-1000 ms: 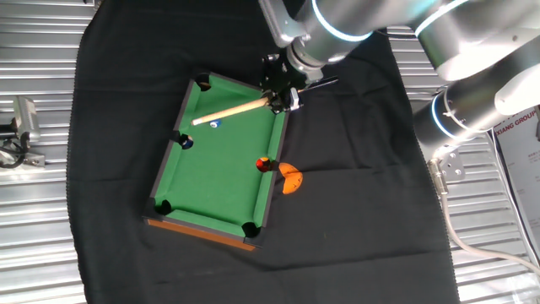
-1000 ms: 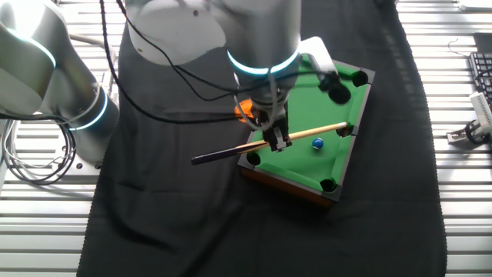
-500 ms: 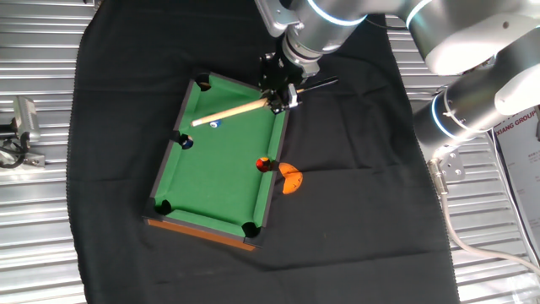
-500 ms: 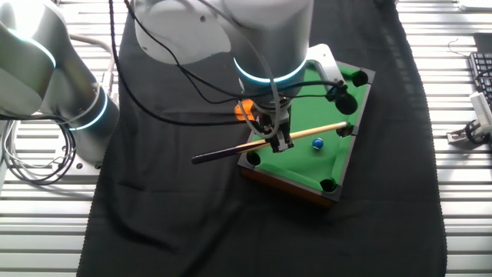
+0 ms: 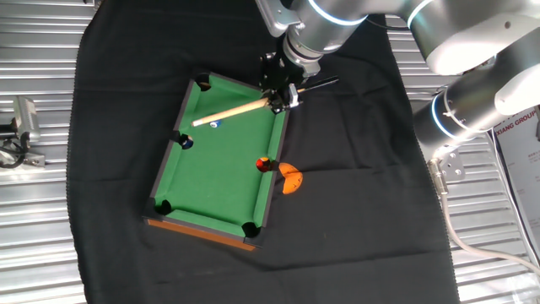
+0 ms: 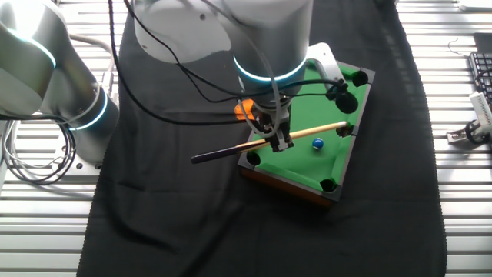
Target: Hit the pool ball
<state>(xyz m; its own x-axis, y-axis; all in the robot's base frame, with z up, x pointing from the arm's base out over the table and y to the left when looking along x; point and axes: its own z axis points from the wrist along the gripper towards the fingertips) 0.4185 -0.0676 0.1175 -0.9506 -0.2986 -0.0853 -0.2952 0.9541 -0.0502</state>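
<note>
Lining up the shot: gripper (image 6: 277,138) has its fingers clamped on the cue (image 5: 232,111) at the table's (image 5: 221,169) top-right rail in one view, stick slanting down-left over the felt. Ball (image 5: 214,125) sits upper centre-left of the green, just below the cue tip, w/ no contact I can make out. Next move, I'd say: drop the tip level w/ the ball, then a short push along the stick.

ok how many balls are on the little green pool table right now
3. The light-blue pool ball lies just below the cue tip. A navy ball sits near the left side pocket, and a red-and-black ball by the right rail. The arm may hide others.
</note>
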